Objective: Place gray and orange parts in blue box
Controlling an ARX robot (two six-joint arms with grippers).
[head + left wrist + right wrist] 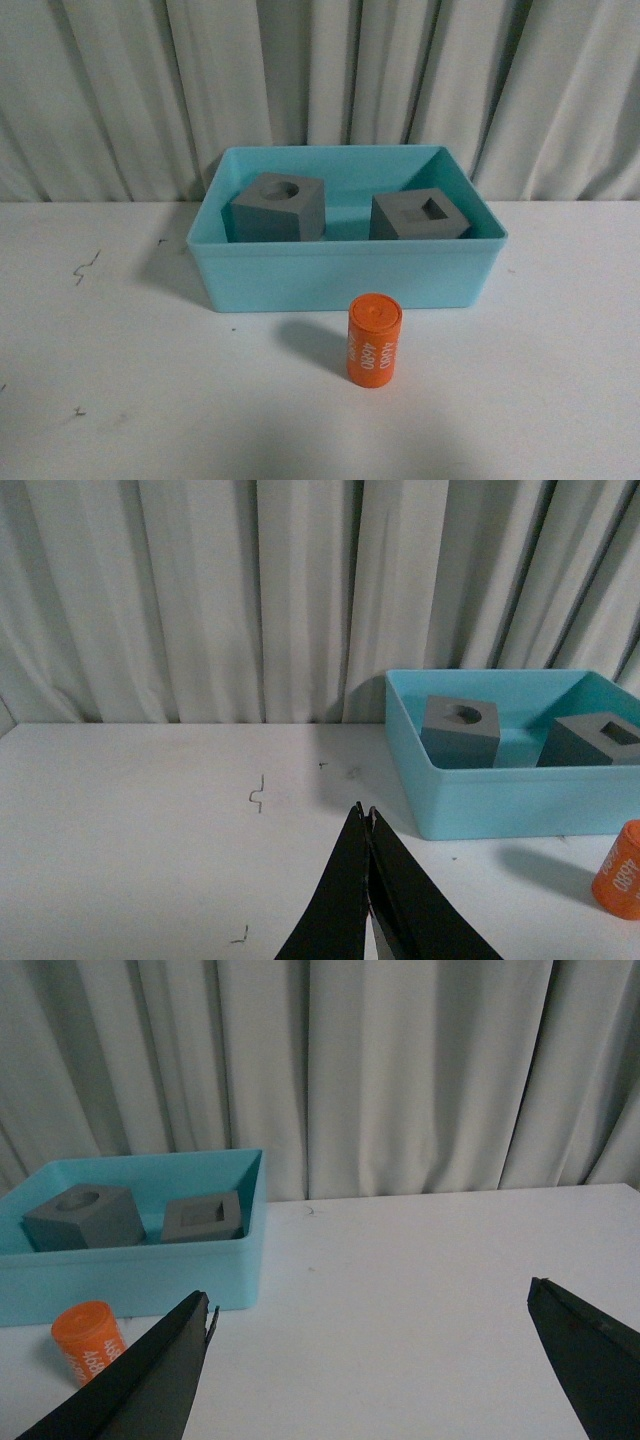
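Two of the three parts sit inside the blue box (345,272), resting on its floor and apart from each other. Seen from the front, the gray cube with the round recess (275,208) takes the 9 o'clock side of the bin. The gray cube with the rectangular recess (420,216) takes the 3 o'clock side. Each has its recess facing up.

The orange cylinder (373,338) stands upright on the white table (120,350), outside the box. It is at 6 o'clock from the box's near wall, close to it but not touching. White digits run along its side.

A pale pleated curtain (320,80) hangs at 12 o'clock behind the box. A few small dark marks (88,265) dot the tabletop toward 9 o'clock.

The left gripper (366,815) has its two black fingers pressed together with nothing between them, over bare table. The box and cylinder lie ahead of it. The right gripper (370,1295) is spread wide and holds nothing. The cylinder and the box show beyond one of its fingers.
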